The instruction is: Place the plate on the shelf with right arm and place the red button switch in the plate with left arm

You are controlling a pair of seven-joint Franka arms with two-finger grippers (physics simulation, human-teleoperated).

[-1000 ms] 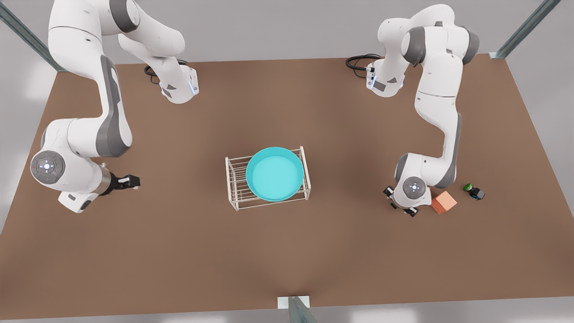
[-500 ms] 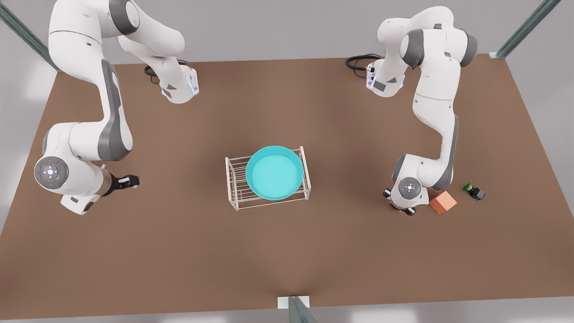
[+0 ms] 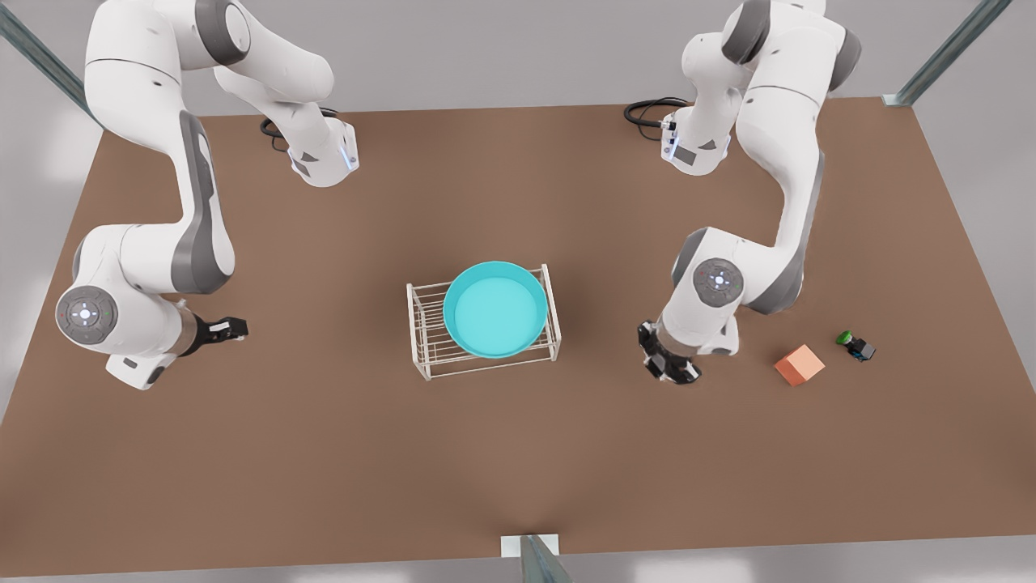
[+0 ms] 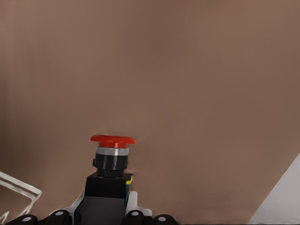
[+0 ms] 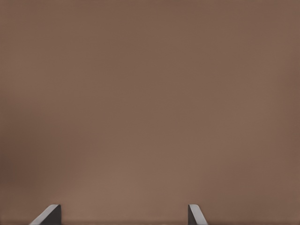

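My left gripper (image 3: 676, 372) hangs over the brown worktop (image 3: 518, 453) on the front view's right, between the shelf (image 3: 423, 338) and the orange cube (image 3: 800, 364). Its jaws are pinching the red button switch (image 4: 108, 180): in the left wrist view the dark body sits clamped between them with the red cap standing upright above a grey collar, bare worktop beyond it. In the front view the switch is hidden by my own wrist, so I cannot pick it out there.

My right gripper (image 3: 235, 327) waits on the front view's left, well apart from the shelf, pointing toward it. In the right wrist view its two fingertips (image 5: 48, 214) stand wide apart with bare worktop between them, so the jaws are spread and carry nothing.

The plate (image 3: 495, 309) rests on top of the shelf, near the middle of the worktop. It sits toward the shelf's end on the front view's right, leaving bare white bars at the other end, and its turquoise rim reaches past the rack's back edge. It lies level.

The green-capped switch (image 3: 855, 346) lies tilted on the worktop just beyond the orange cube, near it but apart, and well clear of my left gripper
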